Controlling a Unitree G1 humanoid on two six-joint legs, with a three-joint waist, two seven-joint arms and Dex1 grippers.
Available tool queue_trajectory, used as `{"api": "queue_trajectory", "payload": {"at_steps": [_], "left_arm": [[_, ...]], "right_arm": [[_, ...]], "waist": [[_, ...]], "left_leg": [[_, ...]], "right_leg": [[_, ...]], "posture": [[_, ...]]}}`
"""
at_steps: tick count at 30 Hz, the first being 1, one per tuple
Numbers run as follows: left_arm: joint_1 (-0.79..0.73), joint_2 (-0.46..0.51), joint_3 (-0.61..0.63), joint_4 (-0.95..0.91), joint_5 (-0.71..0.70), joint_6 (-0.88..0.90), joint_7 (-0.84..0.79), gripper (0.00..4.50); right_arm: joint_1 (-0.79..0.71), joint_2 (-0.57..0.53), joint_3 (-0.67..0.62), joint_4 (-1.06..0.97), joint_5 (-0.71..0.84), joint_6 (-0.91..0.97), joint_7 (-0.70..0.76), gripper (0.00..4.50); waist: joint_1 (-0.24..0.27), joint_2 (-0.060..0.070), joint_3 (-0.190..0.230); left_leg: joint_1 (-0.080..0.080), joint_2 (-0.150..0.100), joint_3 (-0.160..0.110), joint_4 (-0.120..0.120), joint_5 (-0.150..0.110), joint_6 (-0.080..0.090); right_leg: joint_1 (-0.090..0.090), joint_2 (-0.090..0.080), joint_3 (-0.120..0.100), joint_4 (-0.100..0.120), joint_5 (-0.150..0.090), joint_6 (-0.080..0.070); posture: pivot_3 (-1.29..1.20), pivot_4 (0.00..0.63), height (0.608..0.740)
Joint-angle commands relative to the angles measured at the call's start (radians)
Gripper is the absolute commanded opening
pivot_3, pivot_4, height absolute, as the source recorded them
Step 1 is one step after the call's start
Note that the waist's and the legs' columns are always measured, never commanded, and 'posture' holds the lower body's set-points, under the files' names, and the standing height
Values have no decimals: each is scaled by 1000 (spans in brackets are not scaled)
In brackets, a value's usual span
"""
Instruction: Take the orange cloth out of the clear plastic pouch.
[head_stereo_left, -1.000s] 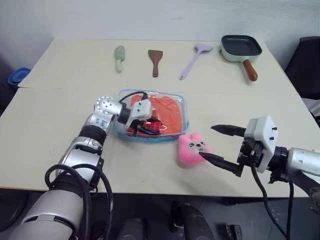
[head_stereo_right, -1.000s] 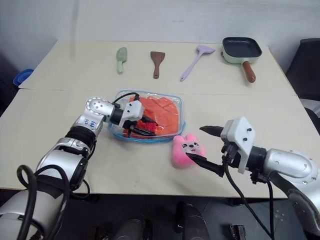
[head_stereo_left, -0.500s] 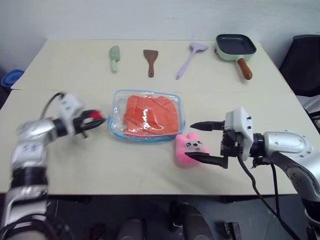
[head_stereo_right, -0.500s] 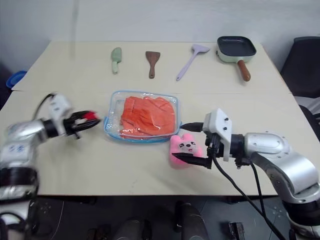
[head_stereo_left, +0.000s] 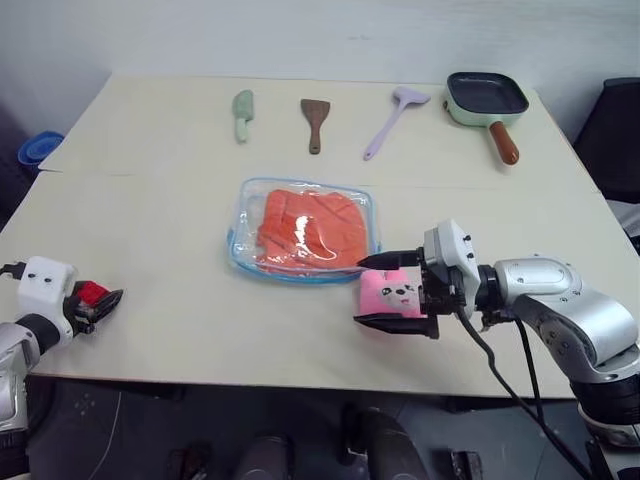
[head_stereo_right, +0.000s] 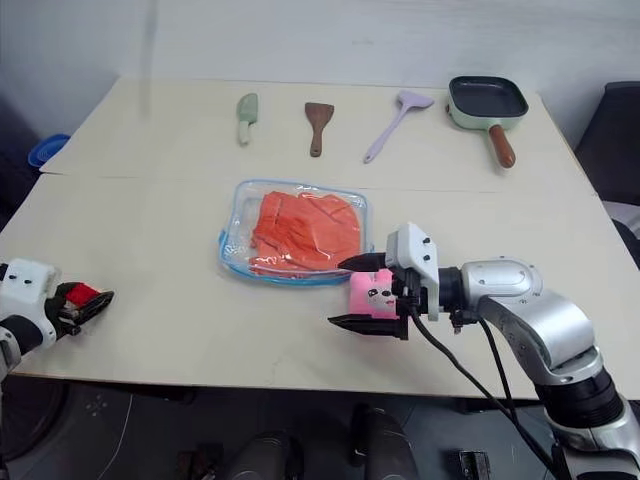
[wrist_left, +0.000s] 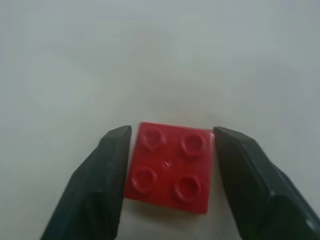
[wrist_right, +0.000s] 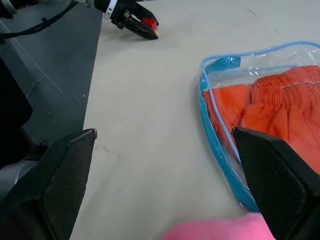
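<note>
Orange cloth (head_stereo_left: 310, 230) sits inside clear plastic pouch (head_stereo_left: 240, 248), extraction pending; left gripper (wrist_left: 167, 167) brackets red block (wrist_left: 170, 167), grip unclear; right gripper (head_stereo_left: 385, 290) spread around pink plush (head_stereo_left: 385, 292).

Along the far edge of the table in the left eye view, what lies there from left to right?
Pale green spatula → brown wooden spatula → lilac slotted spatula → mint green square pan with a brown handle.
</note>
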Motion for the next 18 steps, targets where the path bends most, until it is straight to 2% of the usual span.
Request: {"api": "queue_trajectory", "payload": {"at_steps": [1,2,7,10,13,16,18], "left_arm": [[8,43,57,-30,-30,11,-3,4290],[10,53,64,-36,-42,17,-15,4471],[27,184,141,-141,-239,79,-284,4471],[13,267,121,-197,-321,107,-412,4471],[-63,326,-25,-232,-309,47,-477,4471],[-219,322,-290,-197,-159,-129,-511,4471],[-333,290,-449,-99,-23,-292,-523,4471]], "right_arm": [[-15,0,-20,-8,-1,-20,11,4500],[-10,-1,-25,-10,-2,-20,11,4500],[60,-20,-71,-49,0,-5,-19,4500],[101,-31,-98,-67,-1,-4,-36,4500],[138,-39,-125,-91,6,4,-57,4500],[161,-43,-141,-115,6,12,-81,4500],[174,-46,-157,-132,14,20,-96,4500]], "waist": [[-1,0,0],[-3,0,0],[-3,0,0],[2,1,0],[4,1,1],[2,3,1],[2,3,1]], "left_leg": [[0,0,0,0,0,0],[0,0,0,0,0,0],[-1,1,0,0,-1,-2],[-2,1,0,0,-1,-2],[-2,0,0,0,-1,-2],[-1,-1,2,0,-1,-2],[-1,-1,2,0,0,-3]], "right_leg": [[0,0,0,0,0,0],[0,0,0,0,0,0],[-2,1,-1,0,-1,-1],[-3,0,-1,0,-1,-2],[-3,0,-1,-4,-1,-2],[-2,0,1,-2,-1,-2],[-2,1,2,-2,-1,-2]], "posture": [[0,150,740],[0,150,740],[0,150,740],[0,150,740],[0,150,740],[0,150,740],[0,150,740]]}}
